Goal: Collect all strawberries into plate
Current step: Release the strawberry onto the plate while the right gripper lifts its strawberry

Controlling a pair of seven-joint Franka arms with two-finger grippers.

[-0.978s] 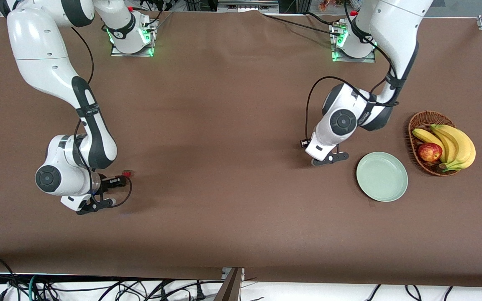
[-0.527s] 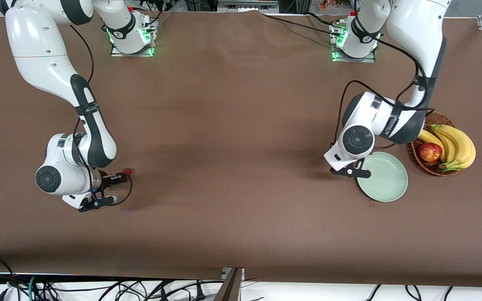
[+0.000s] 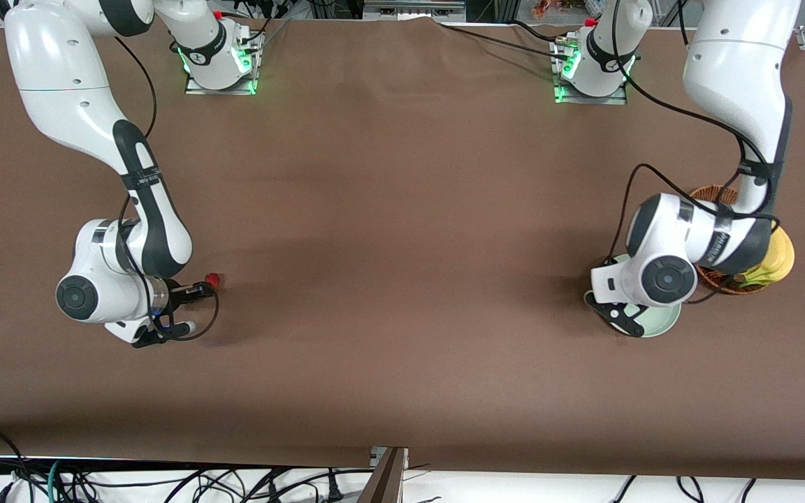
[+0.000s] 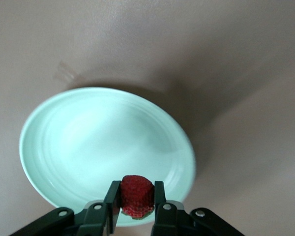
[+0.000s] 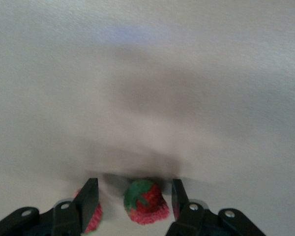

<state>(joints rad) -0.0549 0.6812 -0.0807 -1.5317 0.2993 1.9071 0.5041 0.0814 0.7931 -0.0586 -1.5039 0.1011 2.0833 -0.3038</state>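
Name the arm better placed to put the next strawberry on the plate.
Left. The left gripper is shut on a strawberry right over the plate. The right gripper is open around a strawberry on the table.

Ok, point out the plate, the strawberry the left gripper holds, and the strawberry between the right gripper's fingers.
plate (image 4: 88, 142), left wrist view, bare inner surface.
held strawberry (image 4: 136, 195), left wrist view, red body.
strawberry on the table (image 5: 146, 201), right wrist view, its middle.
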